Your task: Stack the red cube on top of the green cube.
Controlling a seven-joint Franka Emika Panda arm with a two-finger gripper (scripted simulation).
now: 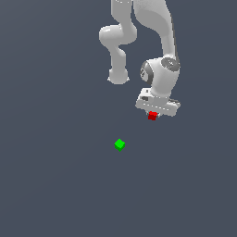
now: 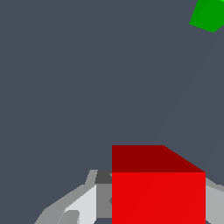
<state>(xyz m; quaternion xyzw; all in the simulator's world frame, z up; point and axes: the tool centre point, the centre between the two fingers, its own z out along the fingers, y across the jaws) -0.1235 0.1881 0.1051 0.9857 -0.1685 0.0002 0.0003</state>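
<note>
- Two cubes show; neither has a long axis.
- Red cube (image 1: pixel 152 115) sits clamped between the fingers (image 2: pixel 83 205) of the gripper (image 1: pixel 153 115), its faces squared to them.
- Green cube (image 1: pixel 120 144) lies on the bench (image 1: pixel 55 185), well apart from the red cube, turned corner-on.

You look out on one flat, unbroken field of dark slate blue-grey (image 1: pixel 51 185) that fills the exterior view from edge to edge. It carries no pattern, seam or texture that you can make out. The light falls soft and even across it, with only a faint lightening toward the lower part of the exterior view. In the wrist view you meet the same plain slate tone.
</note>
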